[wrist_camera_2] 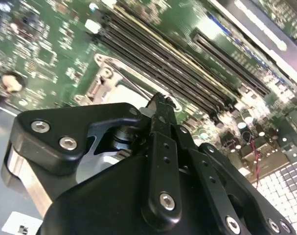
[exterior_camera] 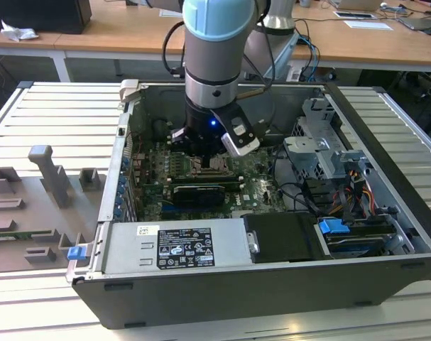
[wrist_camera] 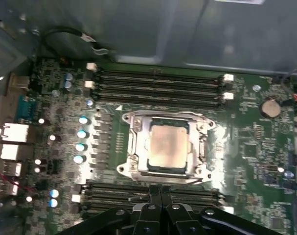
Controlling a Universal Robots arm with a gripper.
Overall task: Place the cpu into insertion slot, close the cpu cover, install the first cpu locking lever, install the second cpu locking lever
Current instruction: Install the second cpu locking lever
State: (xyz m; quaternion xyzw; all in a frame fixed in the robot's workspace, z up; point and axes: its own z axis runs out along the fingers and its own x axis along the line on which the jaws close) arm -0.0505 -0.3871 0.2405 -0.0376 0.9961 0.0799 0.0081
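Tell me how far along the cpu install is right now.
Done, it appears: the cpu sits in the socket, and the cpu cover lies flat around it. In hand: the gripper hangs shut at the socket's edge, holding nothing. Whether either locking lever is latched cannot be made out, so those steps may remain.

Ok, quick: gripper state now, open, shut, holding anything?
Gripper: shut, fingertips together and holding nothing, low over the socket; the cpu sits in the socket under the closed cover.
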